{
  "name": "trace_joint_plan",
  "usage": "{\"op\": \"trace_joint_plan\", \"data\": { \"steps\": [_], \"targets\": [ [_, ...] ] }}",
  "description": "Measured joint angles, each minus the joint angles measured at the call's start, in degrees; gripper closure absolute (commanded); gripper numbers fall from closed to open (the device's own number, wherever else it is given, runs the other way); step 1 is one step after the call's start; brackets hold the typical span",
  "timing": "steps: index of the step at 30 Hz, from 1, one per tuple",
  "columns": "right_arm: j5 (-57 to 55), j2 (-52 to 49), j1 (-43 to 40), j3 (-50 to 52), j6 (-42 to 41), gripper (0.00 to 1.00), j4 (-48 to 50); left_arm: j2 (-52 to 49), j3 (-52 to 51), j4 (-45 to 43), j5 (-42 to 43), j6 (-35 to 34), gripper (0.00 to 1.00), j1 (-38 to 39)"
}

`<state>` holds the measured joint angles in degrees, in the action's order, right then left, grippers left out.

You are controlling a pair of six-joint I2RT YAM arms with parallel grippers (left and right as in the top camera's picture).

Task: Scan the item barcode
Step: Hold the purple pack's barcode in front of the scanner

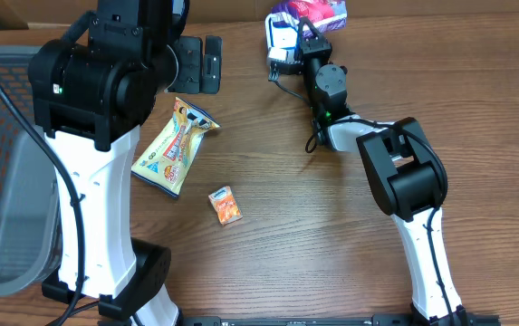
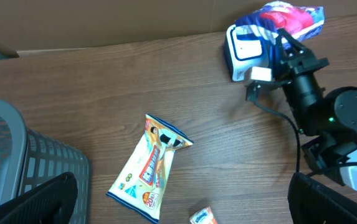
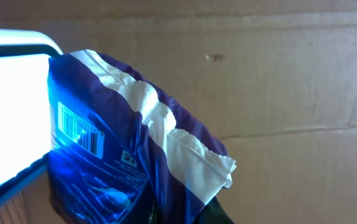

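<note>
Two fingers of the right gripper (image 1: 305, 25) are pinched almost fully together on a purple packet (image 1: 318, 10) – the crinkled foil is clamped between them at the far edge of the table (image 1: 331, 235). The left gripper (image 1: 201, 63) stands wide open and holds nothing; in its wrist view its dark fingers (image 2: 38, 200) frame the bottom corners, well apart.

The purple packet lies with its long axis roughly across the table, along the cardboard wall (image 3: 278, 68) behind it. Its printed face is turned to the scanner (image 1: 281, 36): in the right wrist view the barcode (image 3: 78, 129) sits just beside the scanner's lit window and is washed in blue light, while the white crimped seam runs down towards the lower right.

From its base at the near edge, the right arm reaches forward and leftward, elbow raised, with the wrist at the scanner. The left arm stands upright at the near left, its gripper hanging above the table near a yellow snack bag (image 1: 174, 148). An orange sachet (image 1: 225, 205) lies near that bag, and a grey basket (image 2: 16, 155) sits at the left.
</note>
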<state>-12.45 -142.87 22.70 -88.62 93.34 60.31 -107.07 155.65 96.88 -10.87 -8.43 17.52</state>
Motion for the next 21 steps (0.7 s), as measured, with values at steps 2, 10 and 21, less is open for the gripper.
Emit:
{"op": "trace_joint_plan", "data": {
  "steps": [2, 10, 21],
  "targets": [
    [-0.4, -0.4, 0.7, -0.2, 0.2, 0.96, 0.0, 0.0, 0.0, 0.0, 0.0, 0.0, 0.0, 0.0],
    [-2.9, -0.6, 2.4, -0.3, 1.0, 0.96, 0.1, 0.0, 0.0, 0.0, 0.0, 0.0, 0.0, 0.0],
    [-6.4, 3.4, 2.6, -0.2, -0.2, 0.96, -4.9, 0.0, 0.0, 0.0, 0.0, 0.0, 0.0, 0.0]
  ]
}}
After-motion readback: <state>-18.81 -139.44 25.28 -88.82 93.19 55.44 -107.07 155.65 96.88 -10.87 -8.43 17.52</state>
